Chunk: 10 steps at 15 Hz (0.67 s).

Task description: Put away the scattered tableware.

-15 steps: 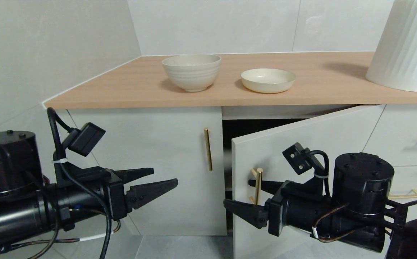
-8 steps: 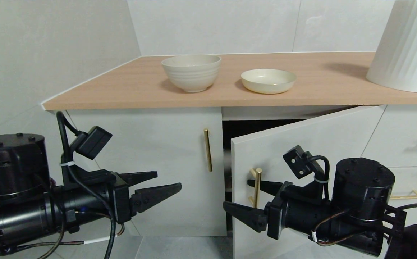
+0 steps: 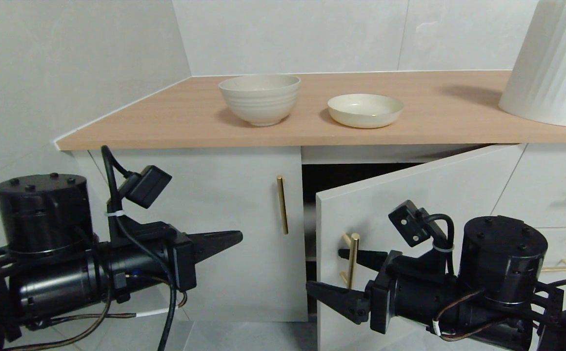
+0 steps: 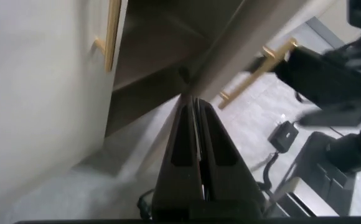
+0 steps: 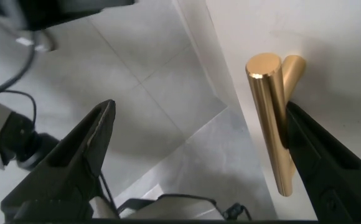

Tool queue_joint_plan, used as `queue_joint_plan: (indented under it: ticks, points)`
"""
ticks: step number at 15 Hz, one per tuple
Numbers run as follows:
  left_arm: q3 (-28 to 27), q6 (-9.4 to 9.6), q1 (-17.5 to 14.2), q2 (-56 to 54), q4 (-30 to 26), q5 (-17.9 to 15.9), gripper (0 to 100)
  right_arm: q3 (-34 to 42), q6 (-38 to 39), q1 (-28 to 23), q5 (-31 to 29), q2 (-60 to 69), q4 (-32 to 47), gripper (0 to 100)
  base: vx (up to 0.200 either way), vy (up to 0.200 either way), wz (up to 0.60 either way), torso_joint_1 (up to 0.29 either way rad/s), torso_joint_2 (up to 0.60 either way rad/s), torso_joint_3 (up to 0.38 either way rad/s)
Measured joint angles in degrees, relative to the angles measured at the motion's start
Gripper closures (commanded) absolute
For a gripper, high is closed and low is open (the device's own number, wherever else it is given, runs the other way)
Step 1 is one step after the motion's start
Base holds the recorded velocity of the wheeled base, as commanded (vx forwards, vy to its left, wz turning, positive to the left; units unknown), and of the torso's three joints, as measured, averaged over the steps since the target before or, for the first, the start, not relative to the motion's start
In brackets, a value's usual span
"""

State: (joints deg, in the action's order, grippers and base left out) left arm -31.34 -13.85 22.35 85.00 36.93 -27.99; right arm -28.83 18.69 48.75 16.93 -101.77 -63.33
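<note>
Nothing was stowed yet: ribbed bowl (image 3: 259, 99) at 12 o'clock and shallow dish (image 3: 365, 110) at 1 o'clock sat on the countertop (image 3: 175, 122), cabinet door (image 3: 410, 195) at 4 o'clock stood part-open, right gripper (image 3: 323, 270) was spread astride its brass handle (image 3: 353, 258), possibly untouching, and left gripper (image 3: 234, 238) at 8 o'clock was pinched together, empty.

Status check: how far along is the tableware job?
Done: the door stands partly open. In hand: the right gripper is open, straddling the handle without gripping it; the left gripper is shut and empty. Left: the bowl and dish sit on the counter, not yet put away.
</note>
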Motion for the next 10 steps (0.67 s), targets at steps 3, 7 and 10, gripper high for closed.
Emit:
queue_joint_plan:
  ticks: [3, 7, 10]
  points:
    - [-1.45, -2.24, 1.82, 8.09, 8.58, -0.01, 100, -0.74, 0.02, 0.0, 0.3, 2.54, 6.49, 0, 0.0, 0.0, 0.0, 0.0, 0.0, 0.0]
    - [-3.69, -7.66, 5.92, 21.94, 29.96, -0.44, 100, -2.15, 0.06, -0.05, 0.48, 6.99, 16.26, 0, 0.0, 0.0, 0.0, 0.0, 0.0, 0.0]
    - [-5.32, -8.29, 9.7, 27.67, 32.05, -2.35, 100, -4.88, 0.17, -0.1, 1.07, 11.47, 29.87, 0, 0.0, 0.0, 0.0, 0.0, 0.0, 0.0]
